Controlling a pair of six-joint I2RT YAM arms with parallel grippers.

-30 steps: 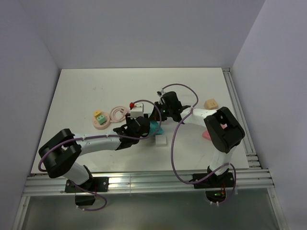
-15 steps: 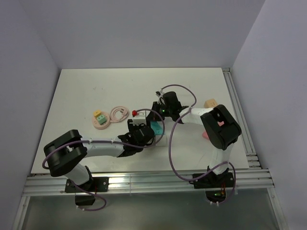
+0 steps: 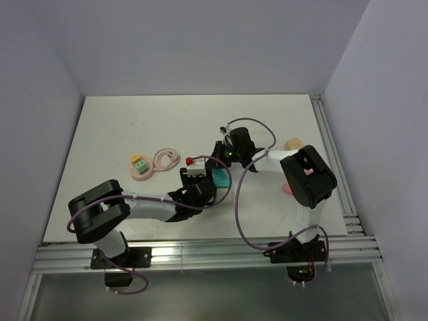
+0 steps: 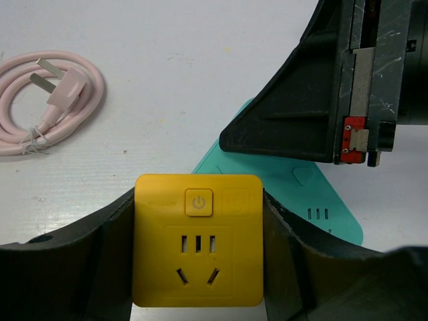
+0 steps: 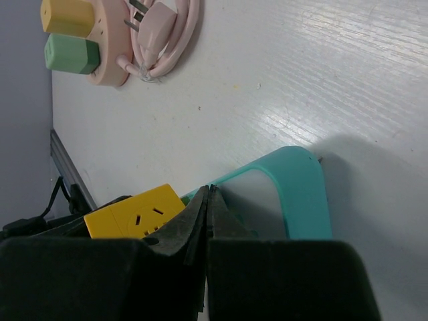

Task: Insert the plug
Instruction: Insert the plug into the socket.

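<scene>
Two grippers sit mid-table: right gripper (image 5: 206,200) pinched shut, empty, by the teal socket board (image 5: 304,194); left gripper (image 4: 198,267) clamping the yellow cube (image 4: 198,227). At nine o'clock the plug (image 5: 70,53) rests untouched beside the pink strip (image 5: 110,75); insertion likely remains.

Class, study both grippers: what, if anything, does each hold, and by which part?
The left gripper clamps the yellow socket cube by its two opposite side faces. The right gripper is shut, with nothing visible between its fingers.
</scene>
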